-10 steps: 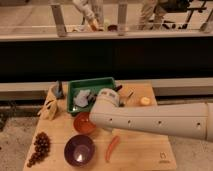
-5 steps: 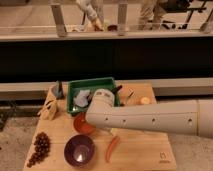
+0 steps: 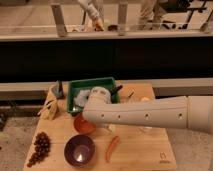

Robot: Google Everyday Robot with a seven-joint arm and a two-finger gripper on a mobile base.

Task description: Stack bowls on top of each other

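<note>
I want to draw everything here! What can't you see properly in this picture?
Camera view:
Hand: mostly hidden behind the arm, beside the green tray.
Orange bowl: partly covered by the arm.
Things in the tray: too blurry to name.
People at the top: cut off by the edge.

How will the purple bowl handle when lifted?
The purple bowl holds a clean round shape, so it is probably rigid. The shine inside hints at a slippery rim. Sitting upright, it should not roll. The gripper hangs just in front of the tray.
</note>
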